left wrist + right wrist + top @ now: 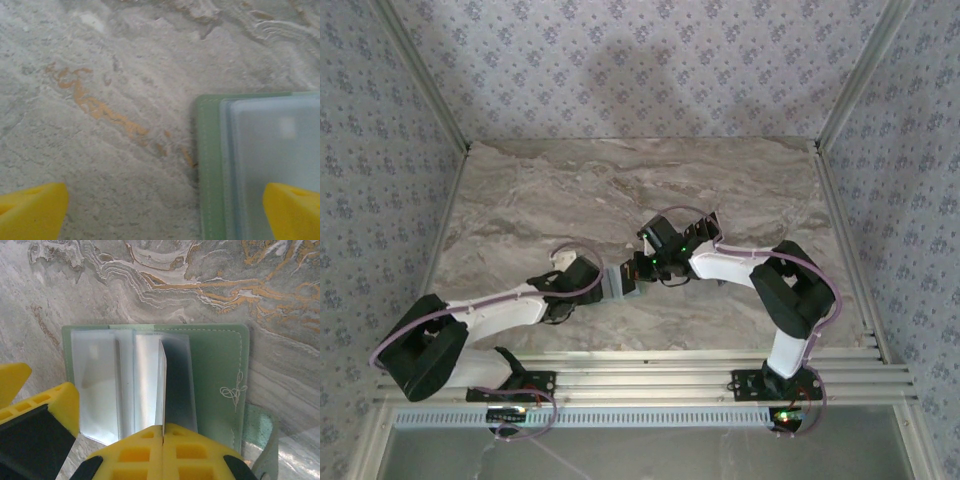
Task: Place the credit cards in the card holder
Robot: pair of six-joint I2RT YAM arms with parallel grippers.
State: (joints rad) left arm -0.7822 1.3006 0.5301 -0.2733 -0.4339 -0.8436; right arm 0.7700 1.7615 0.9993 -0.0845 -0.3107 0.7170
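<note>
Far left in the top view, the left arm (500,312), dark elbow low at the near side, white forearm slanting in toward the middle. Next, the left gripper (600,282), fully spread and holding nothing. In its wrist view, one yellow fingertip (31,211) over bare marble, the other over the holder's clear sleeves. Just beside it, near the front-centre of the marble table (620,180), the card holder (621,284): sage green, lying open and flat, with a stitched border. Across its left and middle, clear plastic pockets (95,385); on the bare green panel at right, a small bow of loose pale thread; off the lower right corner, a green strap (262,440). Over the holder's near edge, the right gripper (163,434), fingers pressed together and pinching a credit card (176,385) — thin, pale-edged, dark on its right face, standing on edge among the clear pockets, upper end toward the holder's far border. Hard to tell whether inside a pocket or only against one. Further right, the right arm (730,265), bent back toward its base at the near side.
</note>
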